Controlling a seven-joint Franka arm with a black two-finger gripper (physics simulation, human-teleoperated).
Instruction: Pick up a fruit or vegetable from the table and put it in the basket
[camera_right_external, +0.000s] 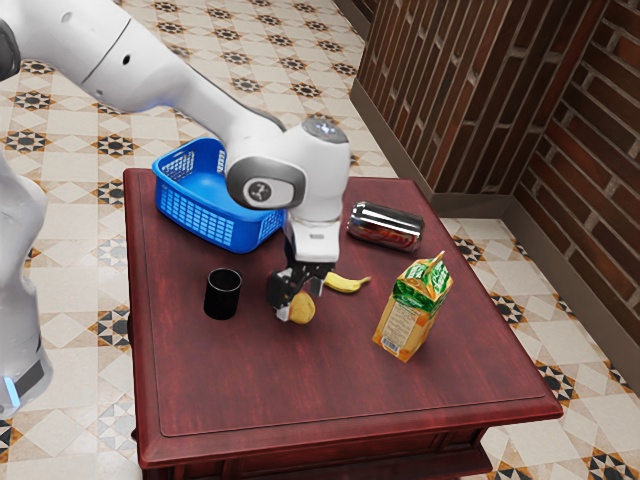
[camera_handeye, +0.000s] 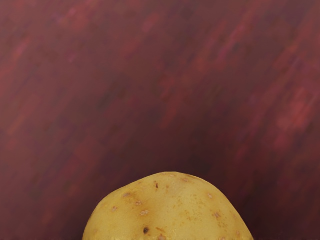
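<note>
Yellow-brown, rounded potato (camera_handeye: 167, 212) at the black two-finger gripper (camera_right_external: 300, 301), seemingly on the red wooden counter (camera_right_external: 300, 390).
Reach done; open or gripping, cannot tell. Left: lift, carry, release into blue plastic basket (camera_right_external: 207, 222).

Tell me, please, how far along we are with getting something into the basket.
The reach looks done: the gripper is right at the potato. The grasp seems under way, though I cannot tell whether it is firm. Left to do: carry the potato over to the blue basket and release it inside.
</note>
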